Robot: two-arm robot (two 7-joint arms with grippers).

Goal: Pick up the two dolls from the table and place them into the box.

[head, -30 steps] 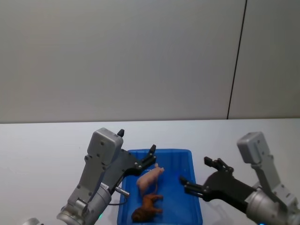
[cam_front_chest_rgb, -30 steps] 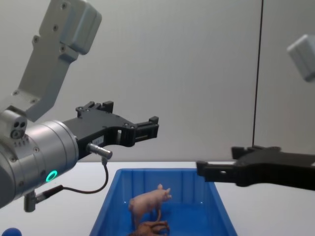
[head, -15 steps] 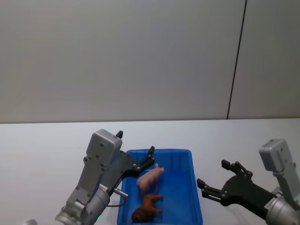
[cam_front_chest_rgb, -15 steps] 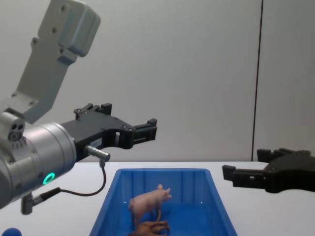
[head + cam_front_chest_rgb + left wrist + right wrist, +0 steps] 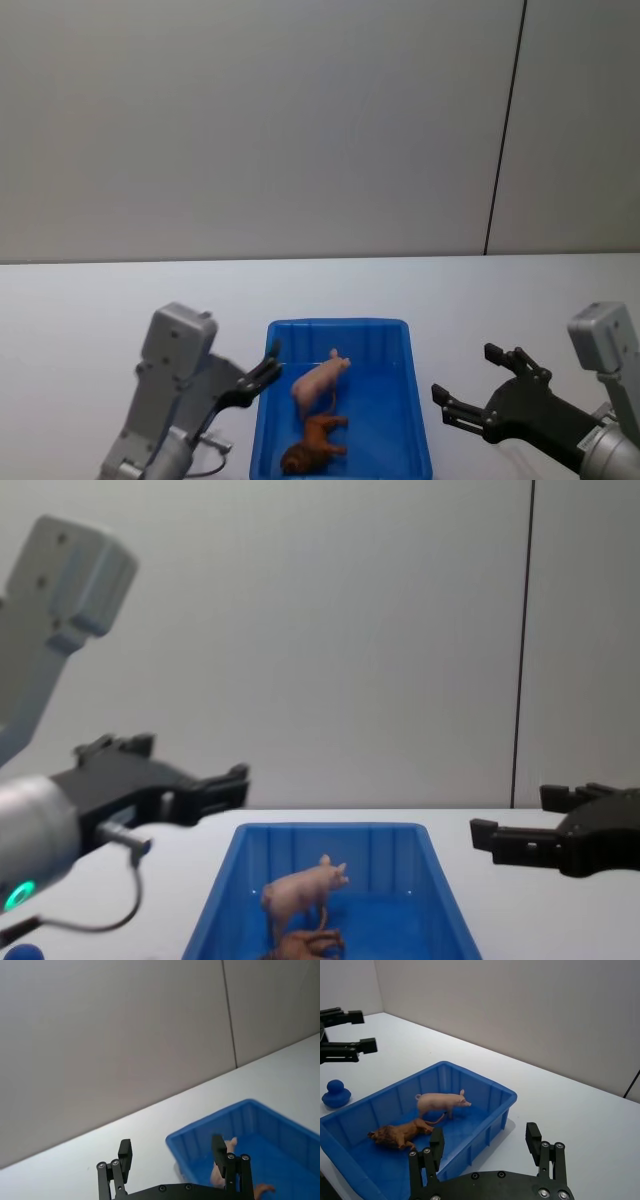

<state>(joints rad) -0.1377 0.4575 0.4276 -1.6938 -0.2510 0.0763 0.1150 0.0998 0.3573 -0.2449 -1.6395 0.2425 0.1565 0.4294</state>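
The blue box [image 5: 338, 324] stands on the white table [image 5: 90, 310] in front of me. Both dolls are inside it: the pink pig [image 5: 320, 379] stands upright, and the brown lion [image 5: 313, 446] lies nearer to me. In the right wrist view the pig [image 5: 442, 1103] and lion [image 5: 400, 1133] sit side by side in the box [image 5: 485, 1087]. My left gripper [image 5: 267, 365] hovers open and empty at the box's left wall. My right gripper [image 5: 465, 372] hangs open and empty over the table, right of the box. The chest view shows both grippers, left [image 5: 232, 784] and right [image 5: 515, 815], flanking the pig [image 5: 300, 890].
A small dark blue toy duck [image 5: 336, 1094] rests on the table left of the box, near my left arm. White tabletop spreads wide on both sides of the box. A plain grey wall [image 5: 300, 120] closes the scene behind.
My left gripper has drawn back from above the box to its left side and lower. My right gripper has pulled away from the box to the right.
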